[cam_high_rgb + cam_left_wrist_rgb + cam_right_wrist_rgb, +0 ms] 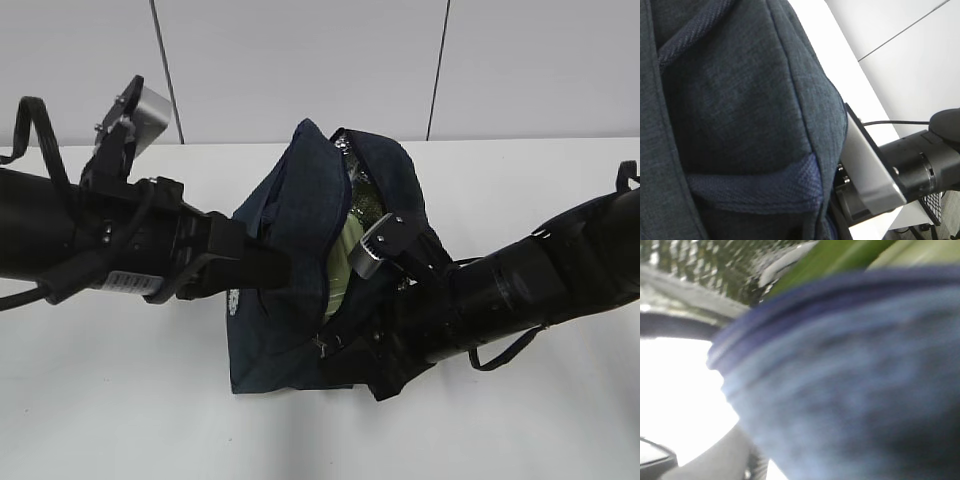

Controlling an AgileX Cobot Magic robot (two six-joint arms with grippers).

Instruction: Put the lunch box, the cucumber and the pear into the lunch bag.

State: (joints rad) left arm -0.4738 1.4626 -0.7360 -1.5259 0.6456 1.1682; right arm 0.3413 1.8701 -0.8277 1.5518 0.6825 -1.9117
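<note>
The navy lunch bag point(290, 210) stands mid-table with its top gaping open. Inside, the pale green, streaked cucumber shows against silver lining. My left gripper point(268, 266) reaches in from the left and grips the bag's left flap, and fabric point(740, 100) fills the left wrist view and hides its fingers. My right gripper point(352, 338) is outside the bag at its lower front, its dark fingers in view. The right wrist view shows blurred blue fabric point(850, 380) and a green strip; I cannot tell whether that strip is the cucumber. The pear is out of view.
The white table point(520, 420) lies all round the bag, with a grey panelled wall point(300, 60) behind. The right arm's wrist camera housing point(875, 170) sits close beside the bag in the left wrist view.
</note>
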